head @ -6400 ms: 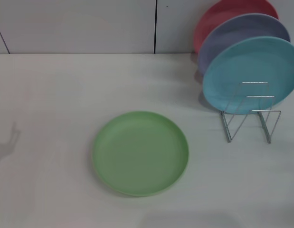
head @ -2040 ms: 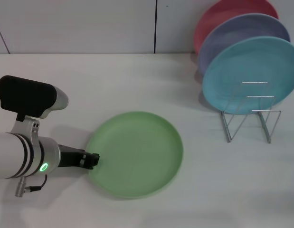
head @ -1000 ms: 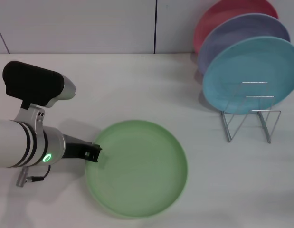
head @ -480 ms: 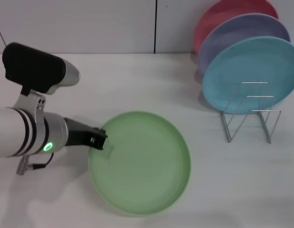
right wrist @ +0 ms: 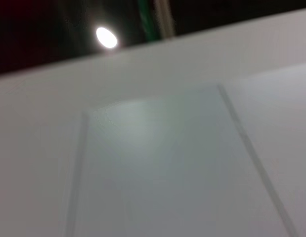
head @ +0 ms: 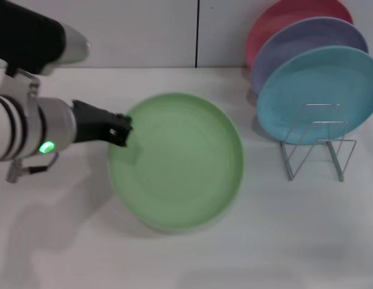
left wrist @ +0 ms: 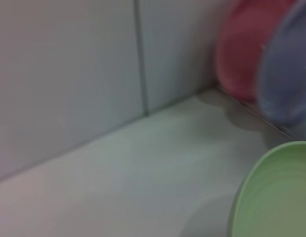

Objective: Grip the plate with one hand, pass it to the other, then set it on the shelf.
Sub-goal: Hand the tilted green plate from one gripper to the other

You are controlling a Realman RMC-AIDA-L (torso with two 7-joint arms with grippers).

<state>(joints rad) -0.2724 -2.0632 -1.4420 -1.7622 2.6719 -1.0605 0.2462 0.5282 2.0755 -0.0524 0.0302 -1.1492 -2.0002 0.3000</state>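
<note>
The left gripper [head: 121,133] was clamped on the far-left rim of the light-green plate [head: 177,159], which hung lifted and tilted over the middle of the worktop [head: 307,241] — its face turned up toward the head camera. The plate extended rightward from the jaws, toward the wire shelf [head: 319,144] at the worktop's right rear; the free right-hand rim was thus the edge offered for the handover. The right gripper was out of view.
</note>
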